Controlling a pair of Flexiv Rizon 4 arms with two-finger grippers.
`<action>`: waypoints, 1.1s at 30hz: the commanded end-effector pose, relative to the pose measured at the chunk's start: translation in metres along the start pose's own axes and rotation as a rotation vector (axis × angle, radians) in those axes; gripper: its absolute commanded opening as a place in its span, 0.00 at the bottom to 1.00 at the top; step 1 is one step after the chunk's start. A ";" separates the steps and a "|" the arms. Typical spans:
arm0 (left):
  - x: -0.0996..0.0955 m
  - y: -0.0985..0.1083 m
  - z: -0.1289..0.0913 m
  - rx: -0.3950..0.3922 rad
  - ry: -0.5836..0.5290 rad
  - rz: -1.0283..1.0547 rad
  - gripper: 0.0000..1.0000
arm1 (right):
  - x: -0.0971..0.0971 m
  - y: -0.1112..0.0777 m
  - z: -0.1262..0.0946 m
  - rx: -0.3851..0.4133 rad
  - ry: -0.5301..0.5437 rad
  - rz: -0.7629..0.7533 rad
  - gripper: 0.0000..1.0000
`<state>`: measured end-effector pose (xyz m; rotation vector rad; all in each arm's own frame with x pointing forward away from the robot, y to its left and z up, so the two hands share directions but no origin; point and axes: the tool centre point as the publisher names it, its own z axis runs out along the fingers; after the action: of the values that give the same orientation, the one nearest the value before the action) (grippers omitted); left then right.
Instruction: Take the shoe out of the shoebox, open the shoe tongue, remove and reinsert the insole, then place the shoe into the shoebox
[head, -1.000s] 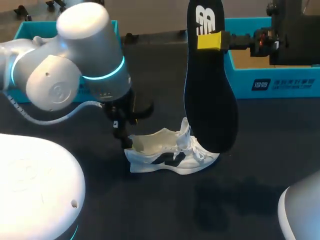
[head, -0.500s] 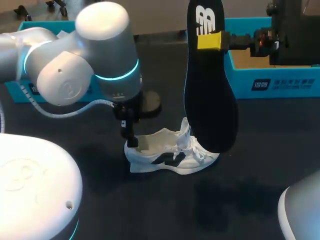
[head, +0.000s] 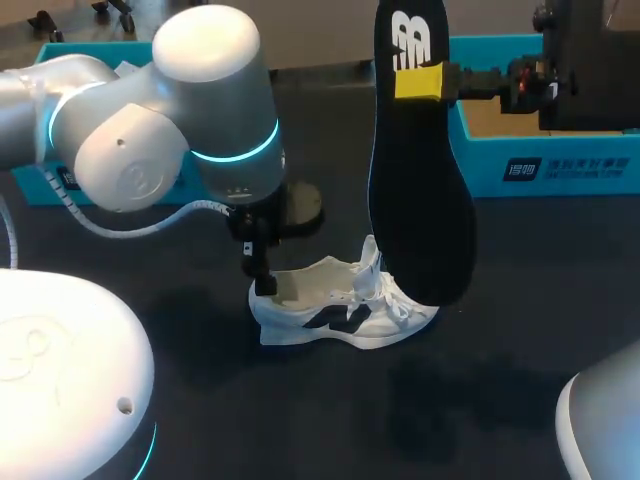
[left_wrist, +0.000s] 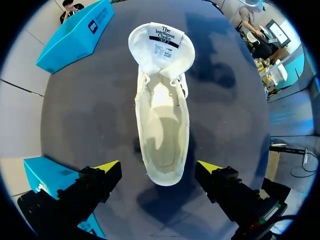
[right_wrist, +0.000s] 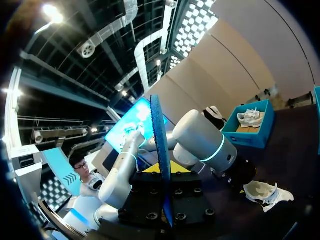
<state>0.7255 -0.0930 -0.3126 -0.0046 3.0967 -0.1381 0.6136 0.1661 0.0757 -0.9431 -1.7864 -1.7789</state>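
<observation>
- Shoe (head: 340, 305): white, standing on its sole mid-worktop (head: 520, 330), tongue folded open.
- Insole (head: 415, 180): black, held upright above the toe end, clamped in right gripper (head: 420, 82).
- Left gripper (left_wrist: 158, 169): fingers spread either side of the heel, not touching it.
- Shoebox (head: 560, 165): blue, far right edge.

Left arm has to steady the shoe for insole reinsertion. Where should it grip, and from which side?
Grip the heel collar from straight above. The shoe sits upright on its sole, opening up, tongue folded forward. Its heel lies below the gap between the open left gripper's fingers, so they can likely close across its side walls.
</observation>
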 end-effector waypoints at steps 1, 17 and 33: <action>-0.001 -0.004 -0.001 -0.004 -0.006 -0.009 1.00 | 0.000 0.002 0.004 0.001 -0.002 0.002 0.00; -0.024 -0.037 0.010 -0.055 -0.104 -0.018 1.00 | 0.000 0.002 0.004 0.001 -0.002 0.002 0.00; -0.042 -0.060 0.046 0.044 0.017 0.008 1.00 | 0.000 0.002 0.004 0.001 -0.002 0.002 0.00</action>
<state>0.7594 -0.1520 -0.3381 -0.0037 3.0733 -0.1927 0.6136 0.1660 0.0757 -0.9432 -1.7866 -1.7788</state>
